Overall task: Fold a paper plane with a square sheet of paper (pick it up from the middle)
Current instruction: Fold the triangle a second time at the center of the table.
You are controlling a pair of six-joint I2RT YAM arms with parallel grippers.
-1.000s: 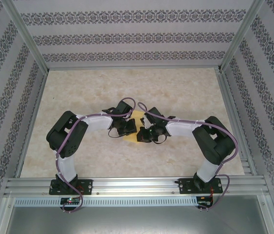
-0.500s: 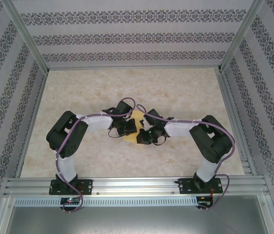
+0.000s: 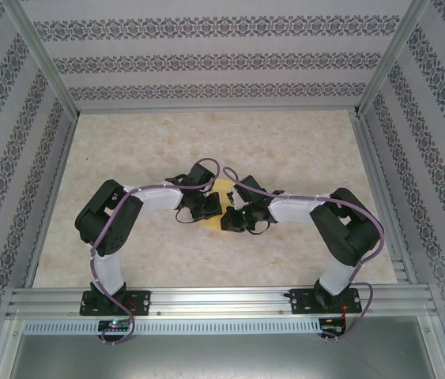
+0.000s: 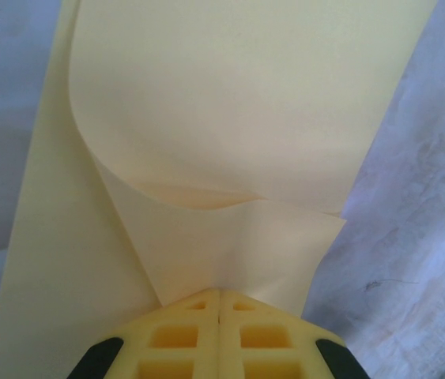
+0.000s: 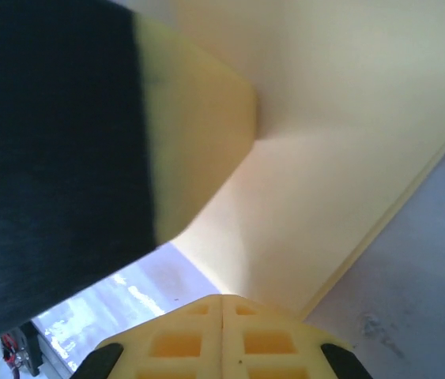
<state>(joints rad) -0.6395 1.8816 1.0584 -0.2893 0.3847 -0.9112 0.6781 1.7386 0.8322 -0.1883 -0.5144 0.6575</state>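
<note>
Landmark: the table (image 3: 301, 150); all places below were noted against it.
Sheet, place: the square sheet of paper (image 4: 230, 118) sat over the table's centre, partly raised off the surface and held between the two grippers.
Sheet, shape: one flap was curled up and over the flatter part, with a soft bend and one short kink line near the pinch; no pressed crease was seen.
Left gripper (image 4: 219, 296): fingers together, clamped on the raised flap where it narrowed to a point.
Left hold, reason: judged to be holding the flap in place for the first fold of the dart.
Right gripper (image 5: 222, 302): fingers together, with the sheet running into their tips; judged clamped on its edge, close above the table.
Right hold, reason: judged to be anchoring that side so the sheet would not slide over the table's centre while the sheet was bent.
Arms: the left arm (image 3: 111, 221) and the right arm (image 3: 345, 229) both reached inward from the table's near edge to its centre.
Count, sheets: one.
Count, grippers: two, both on the sheet.
Count, arms: two.
Count, tables: one.
Progress: judged early, with the sheet curled rather than creased.
</note>
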